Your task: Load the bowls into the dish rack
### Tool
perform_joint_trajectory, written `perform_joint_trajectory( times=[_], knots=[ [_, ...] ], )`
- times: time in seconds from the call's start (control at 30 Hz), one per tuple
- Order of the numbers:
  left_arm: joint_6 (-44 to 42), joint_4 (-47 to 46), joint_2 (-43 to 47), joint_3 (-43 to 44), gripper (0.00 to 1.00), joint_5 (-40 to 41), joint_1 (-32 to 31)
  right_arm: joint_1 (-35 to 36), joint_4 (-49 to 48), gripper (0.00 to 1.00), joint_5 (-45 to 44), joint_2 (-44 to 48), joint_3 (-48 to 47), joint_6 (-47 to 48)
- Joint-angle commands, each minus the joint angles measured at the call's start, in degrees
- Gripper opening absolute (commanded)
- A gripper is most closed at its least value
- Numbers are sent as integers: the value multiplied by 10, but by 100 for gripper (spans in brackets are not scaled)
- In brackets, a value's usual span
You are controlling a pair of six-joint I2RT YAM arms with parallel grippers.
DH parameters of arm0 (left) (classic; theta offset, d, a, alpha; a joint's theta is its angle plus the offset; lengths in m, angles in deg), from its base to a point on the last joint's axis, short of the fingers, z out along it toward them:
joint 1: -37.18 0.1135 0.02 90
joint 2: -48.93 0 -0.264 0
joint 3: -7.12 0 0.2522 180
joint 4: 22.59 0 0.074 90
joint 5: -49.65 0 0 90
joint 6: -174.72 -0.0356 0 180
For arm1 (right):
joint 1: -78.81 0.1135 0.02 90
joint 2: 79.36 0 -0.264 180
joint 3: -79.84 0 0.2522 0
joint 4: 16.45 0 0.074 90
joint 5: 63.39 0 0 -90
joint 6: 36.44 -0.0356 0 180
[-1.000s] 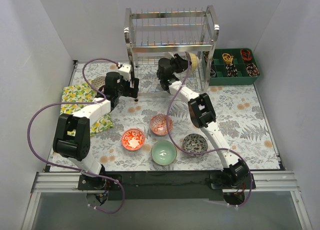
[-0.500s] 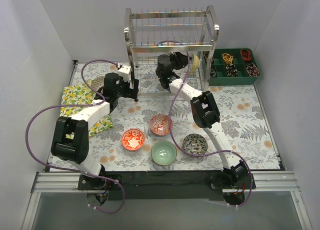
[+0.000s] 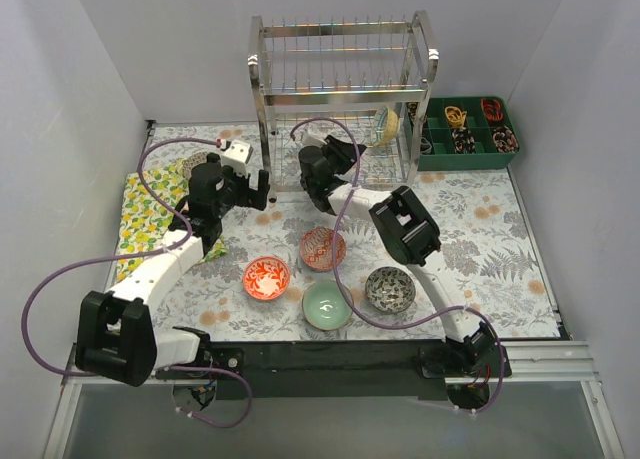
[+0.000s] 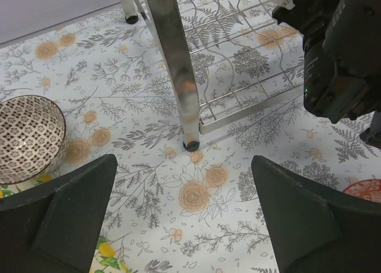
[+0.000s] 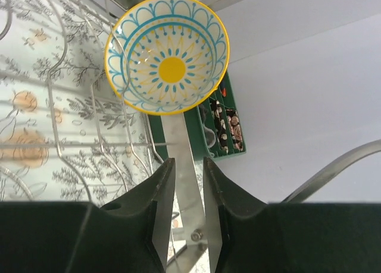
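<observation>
Bowls sit nearest the arm bases on the floral surface (image 3: pixel 480 229). The pale green bowl (image 3: pixel 327 304) is closest. The orange-red bowl (image 3: pixel 266 277) lies to its left and the dark grey bowl (image 3: pixel 389 287) to its right, each a little farther back. The pink-red bowl (image 3: pixel 322 248) is just beyond them, between the two arms. All four rest upright and apart from one another, and they look empty.

Farther back on the left, the left gripper (image 4: pixel 184 184) hovers over the surface beside the rack's front left leg, spread wide and holding nothing. In its wrist view the grey speckled bowl (image 4: pixel 27 136) sits upright off to its left, beside a lemon-print cloth (image 3: pixel 150 204). The left arm is probably the nearer one for that bowl.

The right gripper (image 5: pixel 187 163) is at the rack's front, its fingers only narrowly parted and empty. The pink-red bowl lies on its near side, so reaching it would mean coming back toward the bases.

Beyond stands the dish rack (image 3: pixel 345 69). Its lower tier holds one bowl, the yellow-centred bowl (image 5: pixel 168 53), standing on edge at the right end with its open face toward the right gripper. The upper tier looks bare.

Farthest right, a green compartment tray (image 3: pixel 470 163) holds small items too small to identify.
</observation>
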Motion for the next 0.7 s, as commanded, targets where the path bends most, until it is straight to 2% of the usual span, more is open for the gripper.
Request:
perform_joint_trajectory(
  times=[0.0, 0.23, 0.43, 0.53, 0.57, 0.6, 0.63, 0.67],
  knots=[
    [-17, 26, 64, -31, 98, 18, -2, 15, -57, 33, -1, 88, 37, 10],
    [-30, 47, 148, -67, 98, 33, 2, 53, -56, 33, 21, 192, 185, 27],
    [-45, 57, 213, -102, 98, 40, 9, 97, -56, 36, 36, 312, 356, 69],
    [-49, 58, 251, -118, 98, 40, 14, 131, 5, 39, 61, 390, 436, 48],
    [-50, 58, 259, -122, 98, 38, 15, 140, 101, 42, 73, 412, 444, 24],
    [-52, 74, 275, -125, 98, 38, 15, 147, 199, 49, 91, 455, 433, -70],
    [-56, 73, 282, -133, 98, 37, 16, 158, 314, 59, 169, 474, 405, -143],
    [-58, 74, 288, -138, 98, 35, 17, 159, 453, 98, 244, 487, 364, -222]
  ],
)
